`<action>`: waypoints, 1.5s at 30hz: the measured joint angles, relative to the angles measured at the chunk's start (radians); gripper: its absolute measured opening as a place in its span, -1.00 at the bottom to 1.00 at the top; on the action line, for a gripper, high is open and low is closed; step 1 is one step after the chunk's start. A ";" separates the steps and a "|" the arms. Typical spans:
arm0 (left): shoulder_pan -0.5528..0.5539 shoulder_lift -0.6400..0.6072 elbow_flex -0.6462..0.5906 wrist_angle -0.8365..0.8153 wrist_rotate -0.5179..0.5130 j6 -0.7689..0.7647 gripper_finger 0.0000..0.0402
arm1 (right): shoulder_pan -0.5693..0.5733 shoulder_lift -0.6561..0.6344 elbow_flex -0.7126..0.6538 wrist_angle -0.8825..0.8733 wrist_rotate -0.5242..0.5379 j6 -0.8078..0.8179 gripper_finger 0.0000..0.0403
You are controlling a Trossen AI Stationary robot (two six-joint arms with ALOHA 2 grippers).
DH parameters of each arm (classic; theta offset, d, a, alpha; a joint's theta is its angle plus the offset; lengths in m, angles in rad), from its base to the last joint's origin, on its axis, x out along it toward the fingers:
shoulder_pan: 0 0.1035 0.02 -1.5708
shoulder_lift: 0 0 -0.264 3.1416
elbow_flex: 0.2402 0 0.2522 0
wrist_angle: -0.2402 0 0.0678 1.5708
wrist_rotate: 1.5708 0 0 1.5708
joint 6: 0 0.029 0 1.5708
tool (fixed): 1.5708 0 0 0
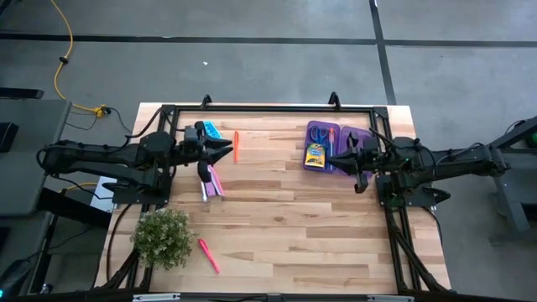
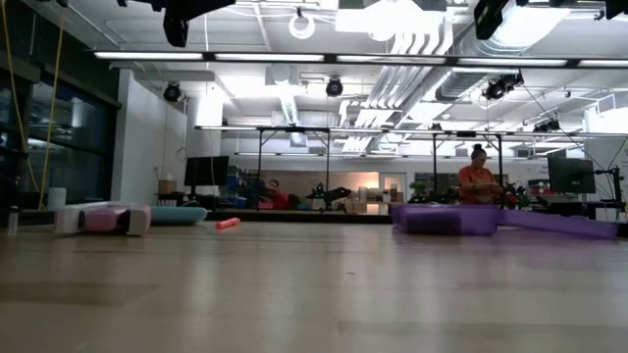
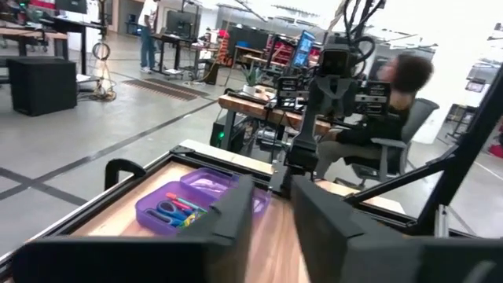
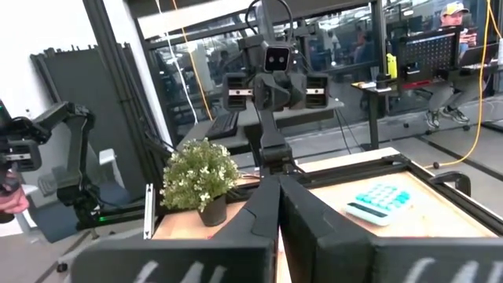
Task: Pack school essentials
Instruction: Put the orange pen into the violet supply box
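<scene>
Centre of the wooden table [image 1: 285,226] is bare, wide lane across it. Obstacles: potted plant [image 1: 163,237] at the near-left corner, pink pen [image 1: 208,255] just beside it. Orange pen [image 1: 236,146] and teal calculator [image 1: 211,131] crowd the far-left. Purple case [image 1: 329,134] with crayon box [image 1: 315,156] and scissors [image 1: 316,133] blocks the far-right.

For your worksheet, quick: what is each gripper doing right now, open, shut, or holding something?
Left gripper: open, holding nothing.
Right gripper: shut, empty.
</scene>
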 joint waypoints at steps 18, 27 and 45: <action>0.169 0.326 0.285 -0.364 -0.235 -0.117 0.34 | 0.000 -0.001 0.000 0.000 0.020 0.049 -1.00; 0.353 0.655 0.346 -0.751 -0.063 -0.574 0.33 | 0.000 -0.001 0.000 -0.001 0.022 0.075 -1.00; 0.362 0.954 0.346 -0.676 -0.006 -0.813 0.32 | 0.000 -0.001 0.000 -0.002 0.019 0.075 -1.00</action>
